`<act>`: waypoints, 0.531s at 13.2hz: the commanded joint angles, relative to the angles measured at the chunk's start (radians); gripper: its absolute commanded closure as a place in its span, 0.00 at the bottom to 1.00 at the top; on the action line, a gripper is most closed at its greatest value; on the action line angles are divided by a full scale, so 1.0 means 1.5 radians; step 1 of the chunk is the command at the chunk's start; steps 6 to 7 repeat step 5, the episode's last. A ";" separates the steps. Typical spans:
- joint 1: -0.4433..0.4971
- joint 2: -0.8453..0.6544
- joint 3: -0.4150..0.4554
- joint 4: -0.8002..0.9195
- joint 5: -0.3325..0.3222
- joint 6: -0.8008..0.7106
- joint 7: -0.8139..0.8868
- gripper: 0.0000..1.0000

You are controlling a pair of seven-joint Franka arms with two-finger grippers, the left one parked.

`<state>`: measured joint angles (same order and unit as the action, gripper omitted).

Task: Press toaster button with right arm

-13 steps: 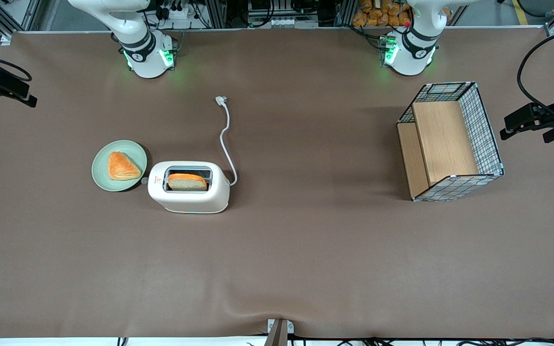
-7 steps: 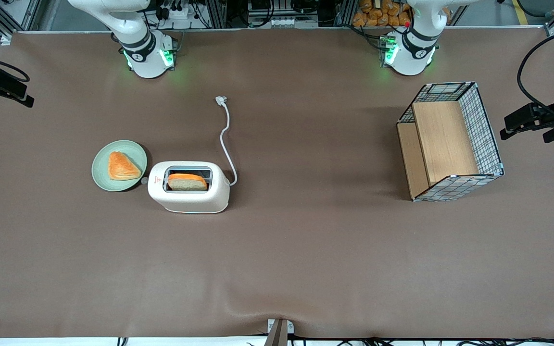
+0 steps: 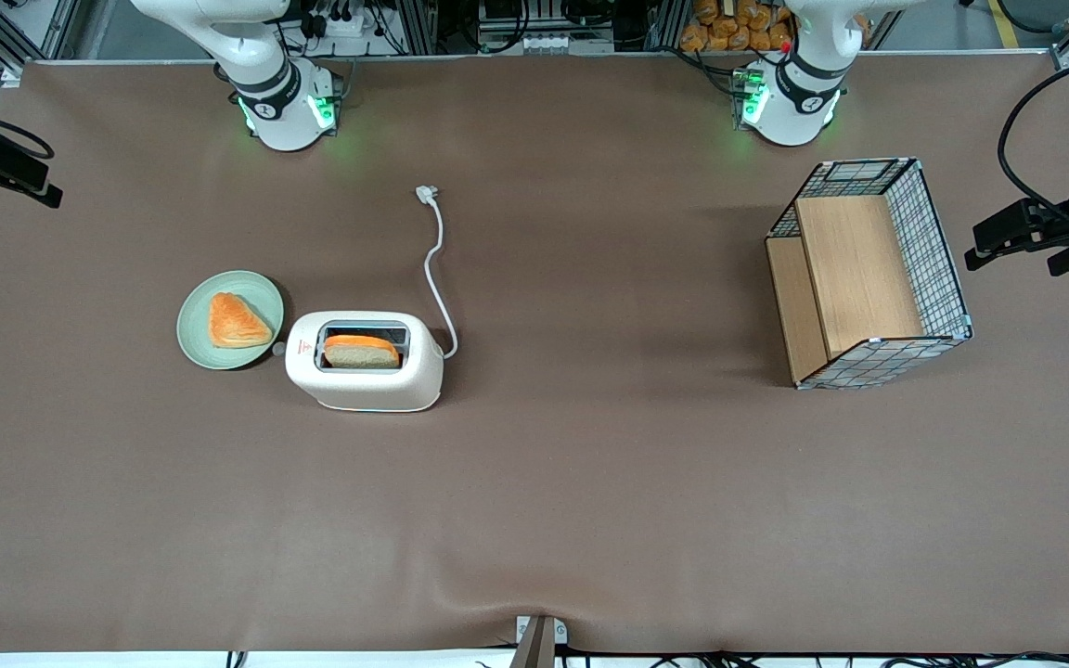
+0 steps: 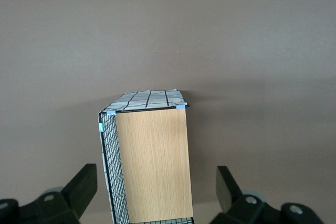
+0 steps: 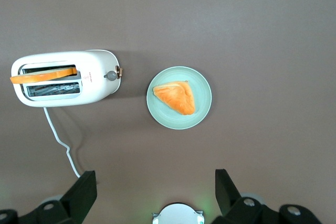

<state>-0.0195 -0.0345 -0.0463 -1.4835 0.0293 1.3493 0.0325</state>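
The cream-white toaster stands on the brown table with a bread slice in its top slot. Its small round button sticks out of the narrow end that faces the green plate. The right wrist view looks straight down on the toaster and its button. My right gripper hangs high at the working arm's end of the table, far from the toaster. The gripper is open, with its black fingers wide apart and nothing between them.
A green plate with a triangular pastry sits right beside the button end. The white power cord runs from the toaster away from the front camera. A wire basket with wooden panels lies toward the parked arm's end.
The right gripper has drifted slightly outward toward the working arm's table edge. The toaster, plate and basket have not moved.
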 commanded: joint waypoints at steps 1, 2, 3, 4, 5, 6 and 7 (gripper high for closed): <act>-0.009 0.006 0.002 -0.003 -0.012 -0.001 0.004 0.00; -0.012 0.005 0.002 -0.003 -0.012 -0.002 0.004 0.00; -0.012 0.004 0.002 -0.003 -0.012 -0.002 0.004 0.00; -0.012 0.004 0.002 -0.003 -0.012 -0.002 0.006 0.00; -0.011 0.003 0.002 -0.003 -0.012 -0.003 0.007 0.00; -0.011 0.003 0.002 -0.003 -0.012 -0.003 0.007 0.00; -0.011 0.003 0.002 -0.003 -0.012 -0.003 0.007 0.00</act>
